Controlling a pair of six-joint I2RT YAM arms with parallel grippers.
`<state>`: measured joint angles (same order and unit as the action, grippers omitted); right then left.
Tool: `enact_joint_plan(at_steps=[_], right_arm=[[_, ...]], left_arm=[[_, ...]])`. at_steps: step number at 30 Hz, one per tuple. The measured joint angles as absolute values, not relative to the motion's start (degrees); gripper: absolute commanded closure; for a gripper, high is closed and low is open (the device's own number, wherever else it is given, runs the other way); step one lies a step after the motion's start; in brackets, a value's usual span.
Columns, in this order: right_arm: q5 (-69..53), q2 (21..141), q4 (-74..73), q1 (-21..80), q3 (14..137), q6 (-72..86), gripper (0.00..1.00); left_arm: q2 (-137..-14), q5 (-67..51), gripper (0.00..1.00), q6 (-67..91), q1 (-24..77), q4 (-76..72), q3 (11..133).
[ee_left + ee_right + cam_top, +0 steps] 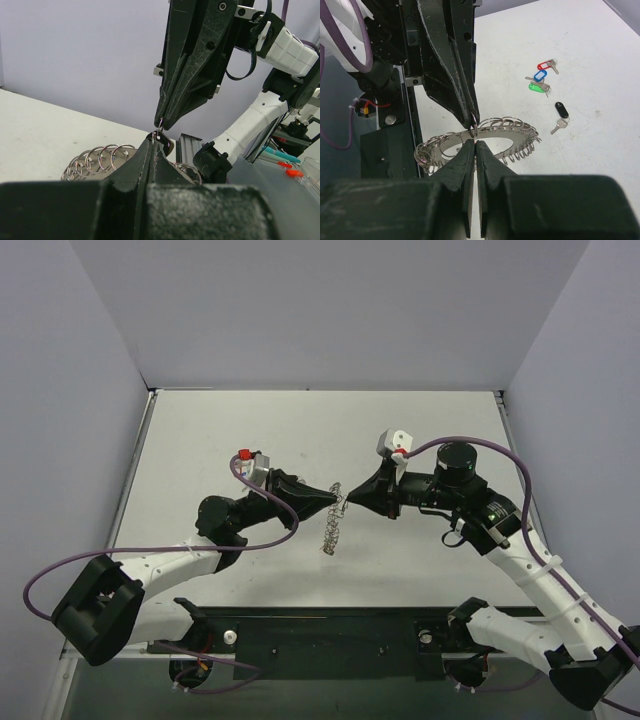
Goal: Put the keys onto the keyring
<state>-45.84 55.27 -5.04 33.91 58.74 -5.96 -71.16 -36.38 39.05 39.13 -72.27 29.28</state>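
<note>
From above, the left gripper [330, 502] and the right gripper [352, 498] meet tip to tip over the middle of the white surface [420, 420]. The keyring [330, 530] hangs down between the two tips, seen on its edge like a thin line of little loops. In the left wrist view, the left gripper [152, 145] points up from the bottom and its fingers are pressed together. The right gripper [161, 120] comes down from the top, also pressed together. The two tips almost touch, and the left one pinches the keyring there, the right one the small ring of a black key tag. More of the keyring's small rings [102, 159] fan out to the left, just behind the left gripper. In the right wrist view, the right gripper [474, 146] is at the bottom and the left gripper [472, 117] reaches down from the top. Only the left one pinches the keyring [520, 125]; the right one holds the ring of a black key tag. The other keys [540, 76] lie on the surface to the right, well apart from the keyring. The red, blue and green tags sit close together, and another black tag [561, 108] lies a little nearer.
</note>
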Motion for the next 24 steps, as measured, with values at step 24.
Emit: enact_joint_plan(at_steps=[24], right_arm=[[-44.58, 55.77, -3.62, 34.59, 58.57, -4.49, 1.0]], left_arm=[[-71.18, -36.47, 1.0, 39.03, 38.87, -72.27, 29.28]])
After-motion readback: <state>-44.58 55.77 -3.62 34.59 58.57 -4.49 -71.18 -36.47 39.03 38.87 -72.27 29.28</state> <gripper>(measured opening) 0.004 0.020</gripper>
